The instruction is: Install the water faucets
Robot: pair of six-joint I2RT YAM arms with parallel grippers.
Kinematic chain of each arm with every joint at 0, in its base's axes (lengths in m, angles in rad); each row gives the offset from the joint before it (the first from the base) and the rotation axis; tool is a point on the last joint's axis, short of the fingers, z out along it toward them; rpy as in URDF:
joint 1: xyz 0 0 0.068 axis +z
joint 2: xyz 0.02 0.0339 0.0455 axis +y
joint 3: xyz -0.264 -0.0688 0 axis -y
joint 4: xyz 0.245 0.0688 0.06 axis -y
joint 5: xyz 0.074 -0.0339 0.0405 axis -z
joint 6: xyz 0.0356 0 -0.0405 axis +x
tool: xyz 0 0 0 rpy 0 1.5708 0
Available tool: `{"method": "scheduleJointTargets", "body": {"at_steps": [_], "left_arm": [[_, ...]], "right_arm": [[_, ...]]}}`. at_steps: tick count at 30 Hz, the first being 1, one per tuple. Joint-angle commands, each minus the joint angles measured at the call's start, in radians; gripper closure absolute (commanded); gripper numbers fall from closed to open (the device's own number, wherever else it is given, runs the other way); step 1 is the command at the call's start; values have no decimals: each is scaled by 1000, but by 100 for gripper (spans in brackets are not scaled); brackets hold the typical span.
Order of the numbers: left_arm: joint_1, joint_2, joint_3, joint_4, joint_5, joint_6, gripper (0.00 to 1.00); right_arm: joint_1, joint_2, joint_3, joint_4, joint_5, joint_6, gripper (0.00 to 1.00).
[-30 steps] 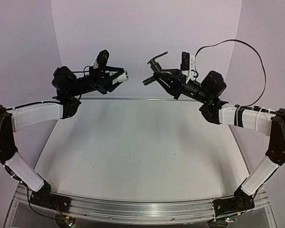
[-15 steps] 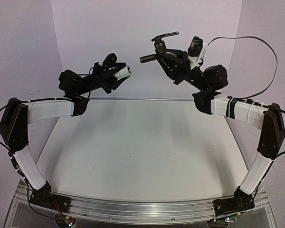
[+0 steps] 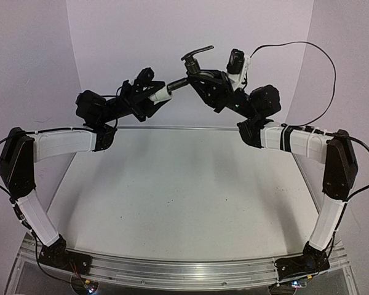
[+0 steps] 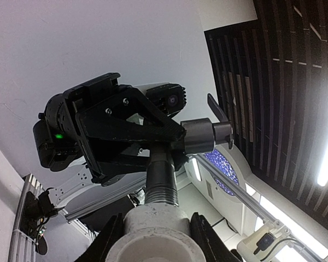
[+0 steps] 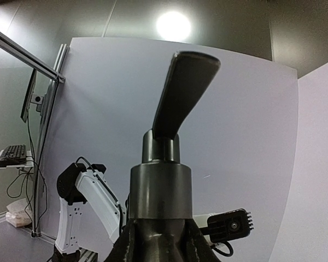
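Mating step in hand, high above far edge of worktop [image 3: 172,184]. Left jaws clenched on white fitting [image 3: 163,93], right jaws on black spout piece [image 3: 195,55], threaded stem [image 4: 162,177] meeting fitting's mouth. Next, likely: press stem in along fitting's axis, twisting to engage threads, no tilt.

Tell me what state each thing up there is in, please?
white fitting, held aloft by the left gripper.
black faucet piece, held by the right gripper, threaded end at the fitting's mouth; depth unclear.
left gripper, shut on the white fitting.
right gripper, shut on the black faucet piece.
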Motion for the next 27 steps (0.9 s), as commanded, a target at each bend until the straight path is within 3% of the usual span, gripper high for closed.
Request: {"method": "scheduleJointTargets", "body": {"at_steps": [1,19,27], "left_arm": [[-7,-56,58,302,3,3,100],[-6,-65,48,301,-69,72,100],[-5,-57,50,299,-56,97,100]], "right_arm": [[19,3,44,267,-8,42,100],[70,-8,-41,266,25,-32,100],[75,8,-1,171,61,-22,100]]}}
